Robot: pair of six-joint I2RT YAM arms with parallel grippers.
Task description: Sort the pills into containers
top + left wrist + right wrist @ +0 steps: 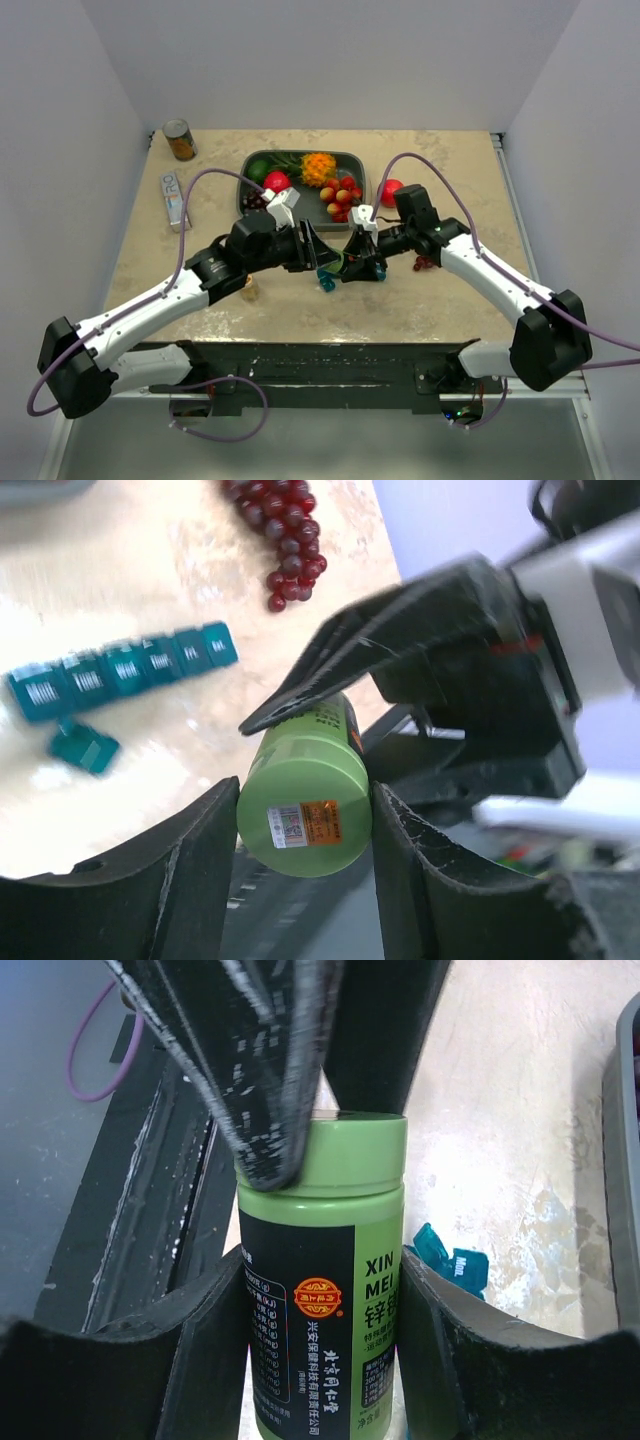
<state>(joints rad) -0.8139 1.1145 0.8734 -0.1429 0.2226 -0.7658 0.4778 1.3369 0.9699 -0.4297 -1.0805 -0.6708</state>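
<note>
Clamping the green bottle (350, 1170), left gripper (305, 800) and right gripper (322, 1260) mostly hide it overhead.

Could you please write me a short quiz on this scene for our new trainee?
1. True or false: the left gripper and right gripper both clamp the green bottle.
2. Which grips the cap? A left gripper; B right gripper; C neither.
3. Fill in: one teal ___ lies detached beside the strip.
Key: 1 true; 2 A; 3 cell.
</note>
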